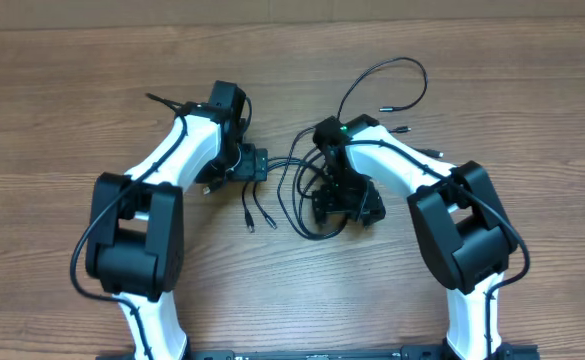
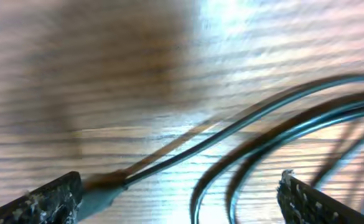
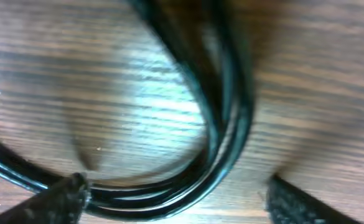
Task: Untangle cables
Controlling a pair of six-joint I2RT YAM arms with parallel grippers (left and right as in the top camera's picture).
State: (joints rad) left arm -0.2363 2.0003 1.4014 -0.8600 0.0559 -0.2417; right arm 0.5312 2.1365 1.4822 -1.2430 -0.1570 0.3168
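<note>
Several thin black cables [image 1: 302,195] lie tangled on the wooden table between my two arms. One long loop [image 1: 392,80] runs to the back, and two plug ends [image 1: 260,220] point toward the front. My left gripper [image 1: 260,163] stands open at the tangle's left edge. In the left wrist view its fingers [image 2: 51,199] are wide apart over two curved cable strands [image 2: 244,152], with a plug [image 2: 101,190] beside the left finger. My right gripper [image 1: 340,205] is low over the tangle and open. A bundle of cables [image 3: 222,137] curves between its fingers [image 3: 297,202], which grip nothing.
More plug ends [image 1: 404,128] lie behind the right arm. Bare wooden table [image 1: 72,90] stretches to the far left and far right. The thick arm wires run along both white arms.
</note>
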